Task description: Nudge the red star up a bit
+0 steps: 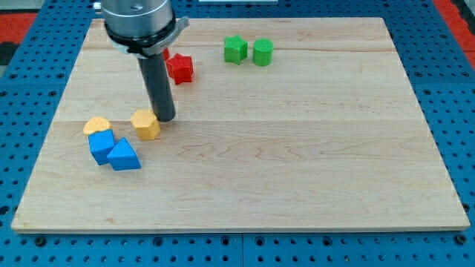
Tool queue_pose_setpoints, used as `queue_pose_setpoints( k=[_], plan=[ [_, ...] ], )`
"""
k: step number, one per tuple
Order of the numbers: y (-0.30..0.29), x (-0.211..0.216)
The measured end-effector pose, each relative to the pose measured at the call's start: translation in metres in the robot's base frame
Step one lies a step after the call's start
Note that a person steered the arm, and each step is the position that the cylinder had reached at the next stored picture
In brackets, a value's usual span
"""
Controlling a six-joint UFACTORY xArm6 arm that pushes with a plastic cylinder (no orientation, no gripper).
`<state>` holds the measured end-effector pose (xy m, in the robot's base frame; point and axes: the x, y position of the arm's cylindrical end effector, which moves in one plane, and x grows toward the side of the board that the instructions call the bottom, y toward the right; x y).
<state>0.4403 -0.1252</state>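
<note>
Camera view takes the red star (179, 68) as its landmark on the wooden table (297, 178). Nearest the view's bottom, well below and left of the star, a blue triangular block (124, 156) touches a blue block (101, 145) whose shape is hard to make out; a yellow heart-like block (96, 125) sits just above them. A yellow block (146, 124) lies beside my tip (165, 119), which rests below the star, apart from it. The end effector is a plain rod with nothing to open or shut; its housing hides part of another red block. Right of the star stand a green star-like block (236, 50) and a green block (263, 53).
</note>
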Motion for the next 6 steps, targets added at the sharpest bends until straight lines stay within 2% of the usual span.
queue_pose_setpoints(
  k=[1,2,4,6],
  plan=[
    [-0.019,0.017],
    [0.025,0.018],
    [0.03,0.005],
    [0.043,-0.09]
  ],
)
